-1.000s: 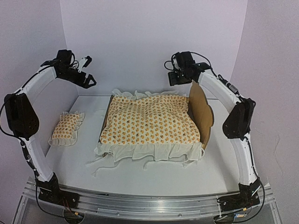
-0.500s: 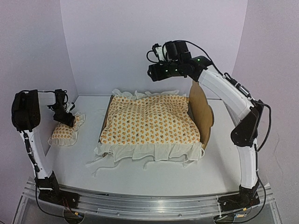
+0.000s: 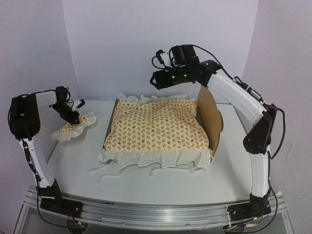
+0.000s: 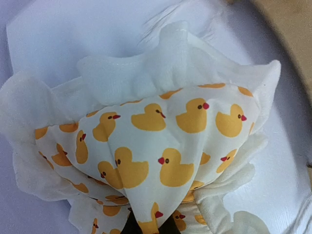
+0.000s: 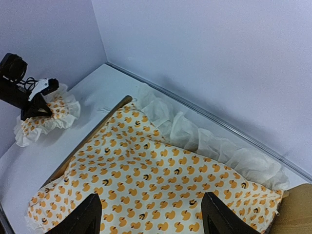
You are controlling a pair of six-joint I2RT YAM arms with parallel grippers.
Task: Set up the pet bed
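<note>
Pillow sits at the far left of the table, well left of the bed, left gripper clamped on its fabric. Duck-print bedding is spread over the frame mid-table, headboard on the right. Right gripper hangs above the bed's far edge, fingers apart.

You've got a white table carrying the light-wood bed frame near its middle, headboard upright on the right. The duck-print bedding is spread over the frame, and its cream ruffle spills over the near edge onto the tabletop. Thin fabric ties trail loose on the surface by the bed's front left corner, and well apart to the left the matching pillow sits tilted, left ruffle low at the table, right end raised.
</note>
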